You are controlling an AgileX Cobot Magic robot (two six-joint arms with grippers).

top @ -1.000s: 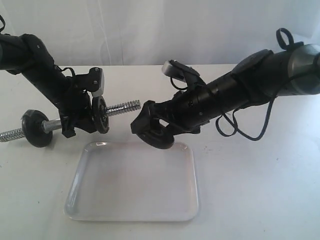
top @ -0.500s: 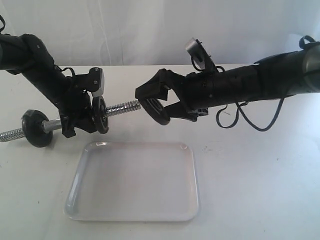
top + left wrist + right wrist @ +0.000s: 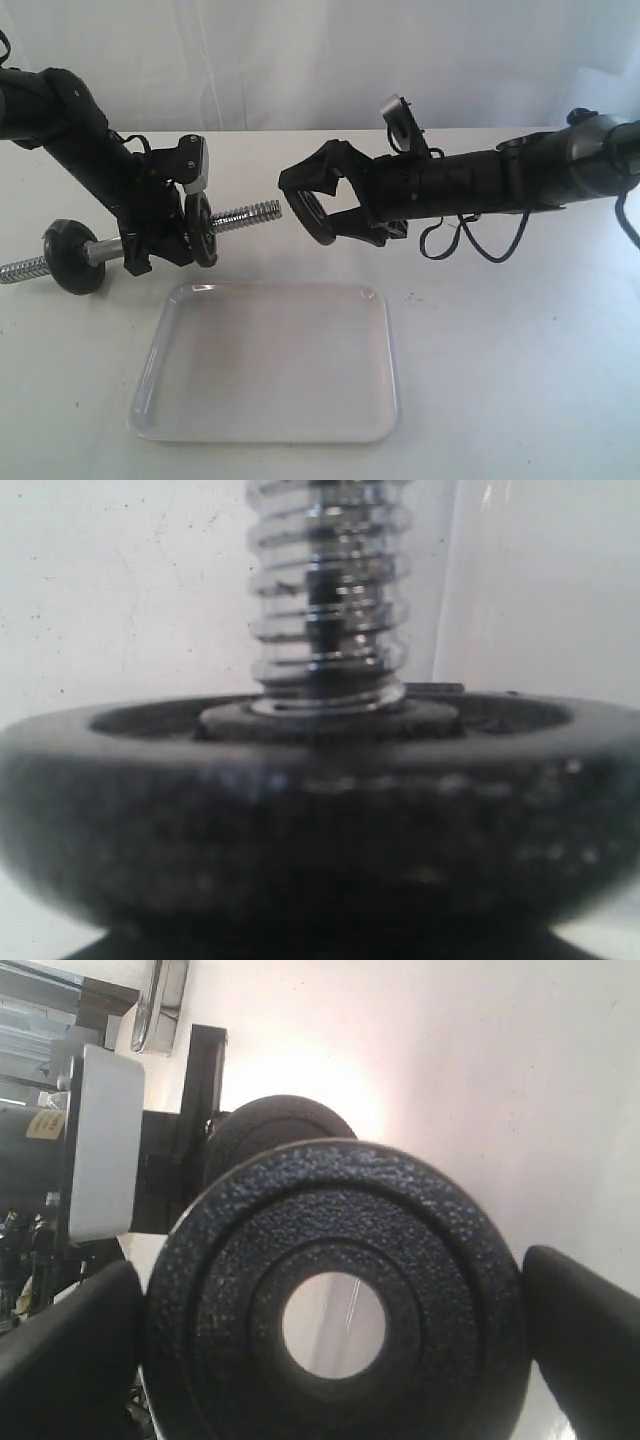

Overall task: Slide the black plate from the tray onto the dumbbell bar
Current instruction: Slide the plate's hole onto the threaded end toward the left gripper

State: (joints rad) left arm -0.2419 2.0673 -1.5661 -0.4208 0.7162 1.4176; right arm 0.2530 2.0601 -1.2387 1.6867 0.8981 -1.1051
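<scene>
Between the fingers of the right gripper (image 3: 316, 206) the black plate (image 3: 440, 1290) is pinched by its rim. It stands on edge so that its centre hole faces the threaded end of the dumbbell bar (image 3: 250, 213), just ahead of the gripper and not touching. The left gripper (image 3: 150, 245) is clamped on the bar behind a mounted disc (image 3: 203, 228), evidently holding it level as a fixed target. The right arm is stretched near-horizontal, roughly in line with the bar. The tray (image 3: 270, 360) lies below both grippers, well apart from the plate.

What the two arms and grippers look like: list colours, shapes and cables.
The left arm and right arm are matte black and tubular; the right turns grey at its far end, with thin black cables looping below. The left gripper and right gripper have black fingers, each beside a silver-grey camera housing.
</scene>
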